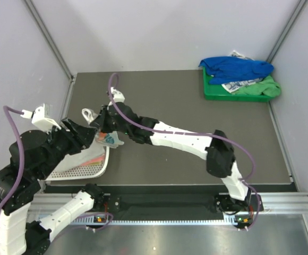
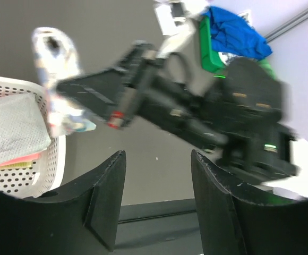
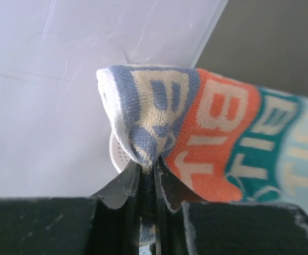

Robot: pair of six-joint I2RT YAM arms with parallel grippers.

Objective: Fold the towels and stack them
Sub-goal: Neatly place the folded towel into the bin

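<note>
1. The lettered towel [image 3: 212, 133], grey-blue, orange and teal with big pale letters, hangs from one pinched corner at the left side of the worktop [image 1: 196, 106]. It is over the far right corner of the white mesh basket [image 1: 79, 171].
2. The right gripper [image 3: 147, 170] is closed on that corner. Its two fingers are pressed together with the cloth bunched between them, and the rest of the towel spreads out to the right in the wrist view.
3. A folded pale grey-mint towel [image 2: 10, 130] lies flat in the basket. Pink and yellow edges show beneath it, but I cannot tell what those layers are.
4. The left gripper [image 2: 157, 154] hovers just beside the basket's right rim with its jaws spread wide and nothing between them. It faces the right arm's wrist and the hanging towel, which is blurred in that view.
5. Well apart, in the far right corner of the worktop, is a green tray [image 1: 217, 94].
6. A crumpled royal blue towel [image 1: 236, 68] lies over the tray's far edge.
7. A white towel with dark print [image 1: 241, 85] shows under the blue one.
8. A green towel [image 1: 268, 89] lies at the tray's right end, and it is hard to tell from the tray's own colour.
</note>
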